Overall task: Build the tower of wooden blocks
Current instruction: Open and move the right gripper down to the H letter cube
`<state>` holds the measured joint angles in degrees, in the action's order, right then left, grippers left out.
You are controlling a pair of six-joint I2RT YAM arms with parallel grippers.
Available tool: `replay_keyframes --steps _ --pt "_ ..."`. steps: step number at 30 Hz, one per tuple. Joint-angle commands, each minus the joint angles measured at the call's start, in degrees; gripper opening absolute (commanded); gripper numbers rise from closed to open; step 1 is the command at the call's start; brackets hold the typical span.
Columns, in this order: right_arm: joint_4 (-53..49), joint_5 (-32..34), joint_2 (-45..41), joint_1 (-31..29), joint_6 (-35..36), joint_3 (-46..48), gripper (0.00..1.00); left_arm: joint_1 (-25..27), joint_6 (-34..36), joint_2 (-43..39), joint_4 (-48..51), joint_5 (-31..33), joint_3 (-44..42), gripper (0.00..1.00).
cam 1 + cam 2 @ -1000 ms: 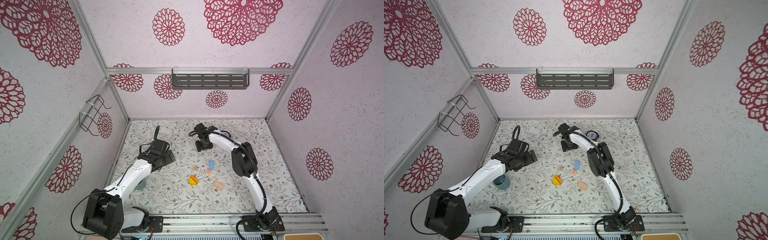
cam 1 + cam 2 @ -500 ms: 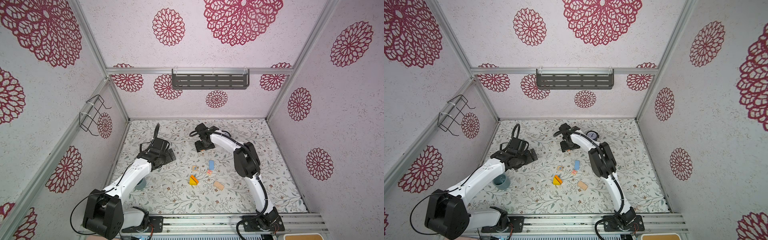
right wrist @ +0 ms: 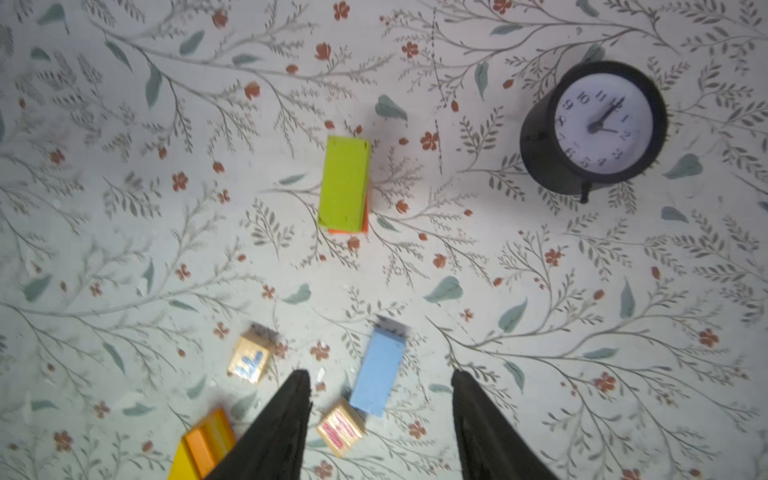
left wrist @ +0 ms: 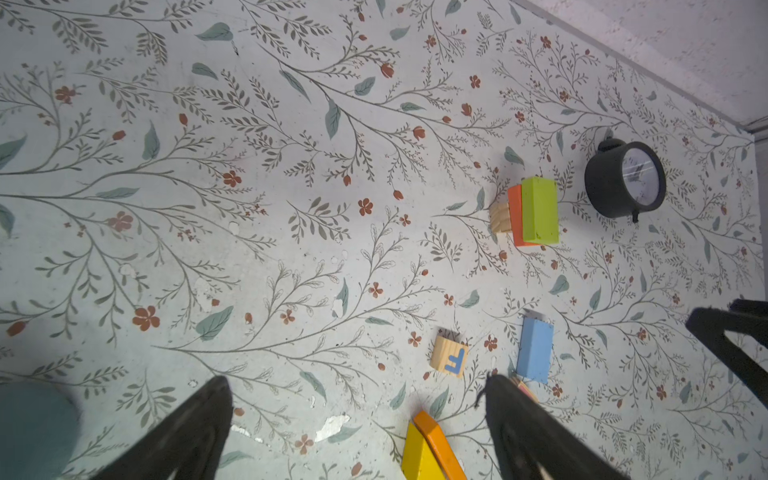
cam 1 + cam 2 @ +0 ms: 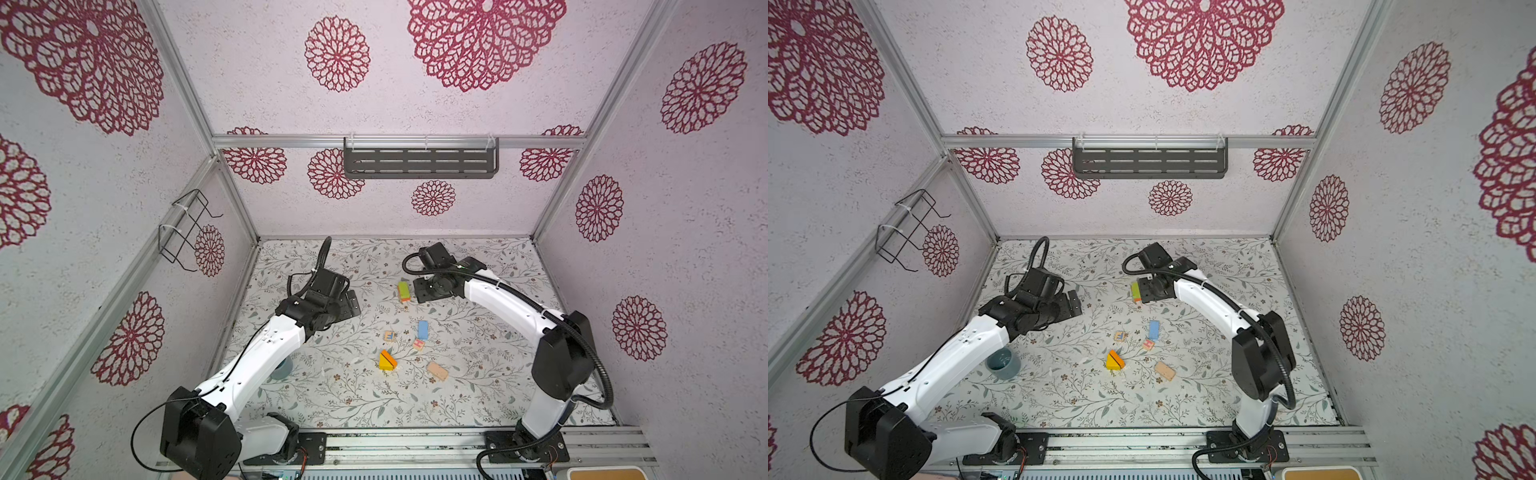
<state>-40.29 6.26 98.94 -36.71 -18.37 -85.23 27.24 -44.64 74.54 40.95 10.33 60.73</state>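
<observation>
In the right wrist view the green brick (image 3: 345, 183) covers the bottom cube (image 4: 500, 218) of the tower (image 5: 403, 291). It stands at back middle of the table (image 5: 332, 395), just beside the right gripper (image 3: 379, 376). The brick lies flat, long axis front to back. The right gripper and the left gripper (image 4: 356, 379) have jaws apart, empty.
</observation>
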Motion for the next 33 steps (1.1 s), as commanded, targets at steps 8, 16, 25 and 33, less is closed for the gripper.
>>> replay_keyframes --steps 8,16,25,33 --pt "7.13 -3.17 -10.06 -0.12 -5.95 18.58 0.54 3.34 -3.06 4.68 -4.72 0.84 -2.51 0.99" --pt "11.8 -3.8 -7.49 -0.73 -8.69 22.93 0.61 4.14 -4.56 4.58 -7.17 1.32 -6.94 0.99" --pt "11.44 -4.24 -3.95 -4.15 -9.31 22.06 0.56 4.23 -4.97 4.6 -8.52 1.69 -9.86 0.98" --pt "11.03 -3.32 -2.62 -8.08 -10.75 22.39 0.59 4.0 -3.79 4.74 -8.17 3.23 -9.14 0.97"
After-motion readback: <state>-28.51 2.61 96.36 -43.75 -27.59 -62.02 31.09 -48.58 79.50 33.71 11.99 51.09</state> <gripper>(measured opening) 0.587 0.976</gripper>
